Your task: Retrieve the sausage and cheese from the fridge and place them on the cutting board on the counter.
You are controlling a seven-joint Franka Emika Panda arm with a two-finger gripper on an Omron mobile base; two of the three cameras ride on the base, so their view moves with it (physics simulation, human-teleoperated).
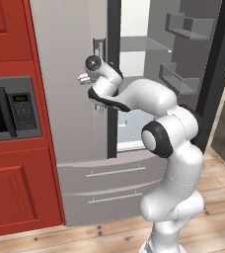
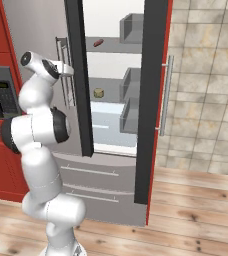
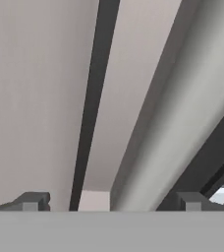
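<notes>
The fridge (image 2: 111,100) stands with its right door swung open; all positions are given relative to it. The sausage (image 2: 98,43), a short dark red-brown cylinder, lies on the upper shelf; the cheese (image 2: 99,93), a squat olive-yellow puck, sits on the shelf below. Both look small, light and firm. The sausage may roll, so it is best pinched across its middle; the cheese is best taken across its flat round sides. The arm is folded, elbow low and wrist raised, bringing the gripper (image 3: 109,202) close against the closed left door by its bar handle (image 2: 65,70). The fingertips (image 3: 33,201) stand fully apart and hold nothing. Neither food item is yet touched.
</notes>
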